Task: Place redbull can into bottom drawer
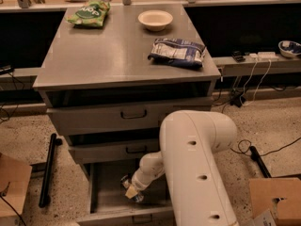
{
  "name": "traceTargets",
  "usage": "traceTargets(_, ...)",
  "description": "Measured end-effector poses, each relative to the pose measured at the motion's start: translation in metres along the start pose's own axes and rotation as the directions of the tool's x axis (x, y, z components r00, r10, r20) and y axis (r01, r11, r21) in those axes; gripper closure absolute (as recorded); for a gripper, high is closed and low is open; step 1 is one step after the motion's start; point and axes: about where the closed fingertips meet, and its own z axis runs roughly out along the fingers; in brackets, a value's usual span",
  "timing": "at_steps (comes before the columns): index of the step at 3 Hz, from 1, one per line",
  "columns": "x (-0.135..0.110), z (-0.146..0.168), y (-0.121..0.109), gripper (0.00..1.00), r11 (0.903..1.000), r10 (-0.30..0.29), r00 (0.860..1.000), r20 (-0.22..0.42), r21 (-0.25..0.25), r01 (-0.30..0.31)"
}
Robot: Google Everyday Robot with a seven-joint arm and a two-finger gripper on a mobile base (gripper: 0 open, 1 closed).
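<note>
The bottom drawer (99, 195) of the grey cabinet stands pulled open, with its front edge at the bottom of the camera view. My gripper (131, 191) reaches down inside it from the right, on the end of the white arm (197, 164) that fills the foreground. It is shut on the redbull can (126, 181), a slim can that tilts with its silver top toward the back left. The can sits low in the drawer, close to its floor. The arm hides the drawer's right part.
The middle drawer (117, 150) sticks out slightly above the bottom one; the top drawer (131, 114) also looks slightly open. On the cabinet top lie a green snack bag (89, 13), a bowl (155, 19) and a blue-white bag (178, 53). A black pole (49, 168) and cardboard boxes (277, 199) are on the floor.
</note>
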Motion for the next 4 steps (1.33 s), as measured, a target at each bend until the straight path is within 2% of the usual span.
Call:
traceTargets(1, 0.011, 0.039, -0.016, 1.0, 0.9984, 0.038, 0.999, -0.011, 0.043, -0.037)
traceTargets(2, 0.018, 0.062, -0.025, 1.0, 0.9953, 0.079, 0.997, 0.001, 0.056, -0.079)
traceTargets(3, 0.023, 0.088, -0.022, 0.73, 0.9925, 0.121, 0.993, -0.003, 0.021, -0.121)
traceTargets(4, 0.023, 0.1, -0.014, 0.5, 0.9889, 0.148, 0.989, 0.005, -0.015, -0.148)
